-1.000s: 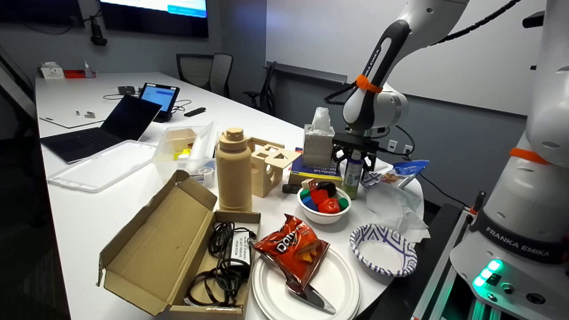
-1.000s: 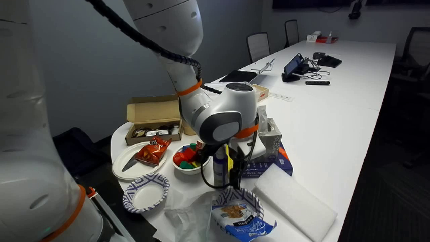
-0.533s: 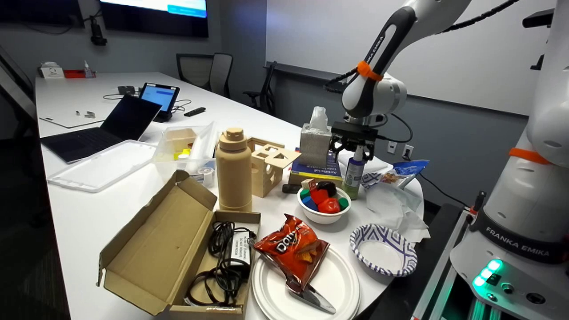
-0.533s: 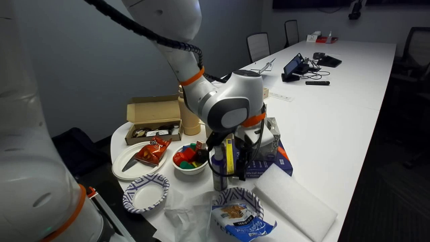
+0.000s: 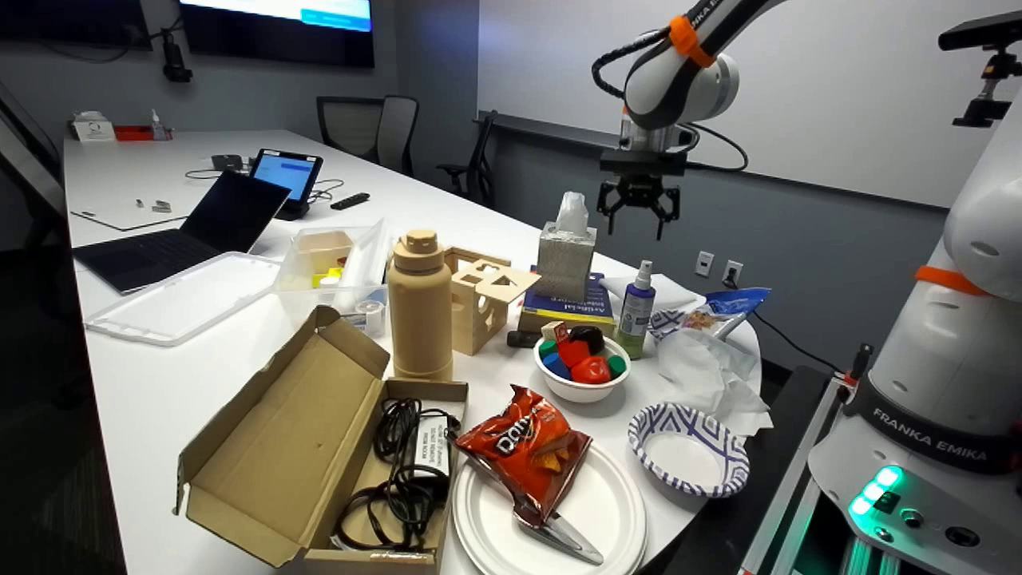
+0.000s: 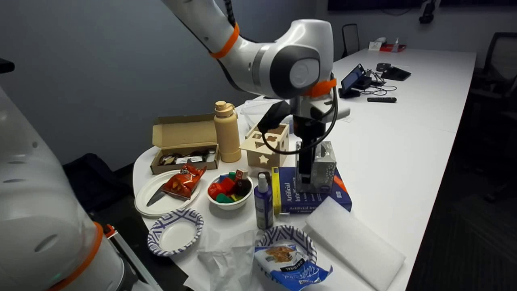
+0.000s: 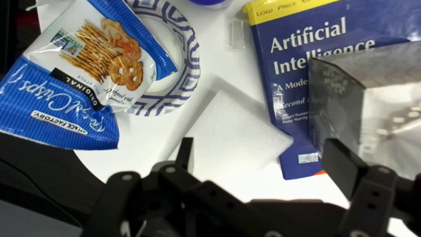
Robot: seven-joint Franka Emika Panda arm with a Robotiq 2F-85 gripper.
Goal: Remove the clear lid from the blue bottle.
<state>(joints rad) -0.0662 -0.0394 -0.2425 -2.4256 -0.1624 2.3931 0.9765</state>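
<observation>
The blue bottle (image 5: 636, 311) stands upright on the table, purple-blue with a green base and a bare white spray nozzle on top. In an exterior view it stands between the bowl of blocks and the book (image 6: 263, 204); only a sliver shows at the top edge of the wrist view (image 7: 207, 1). The clear lid (image 6: 284, 217) lies on the table between bottle and book, and also shows in the wrist view (image 7: 239, 34). My gripper (image 5: 635, 230) is open and empty, well above the table. In the wrist view its fingers (image 7: 260, 149) are wide apart over white foam.
A silver tissue box (image 6: 317, 169) stands on the blue book (image 7: 292, 98) beneath the gripper. A bowl of blocks (image 5: 581, 390), a patterned bowl with a pretzel bag (image 6: 288, 264), white foam (image 6: 355, 242) and a tan bottle (image 5: 420, 311) stand around.
My gripper has risen from around the bottle's top to high above it. The tissue box shifted slightly early on. The bottle still stands; the lid on the table has come into clear view.
</observation>
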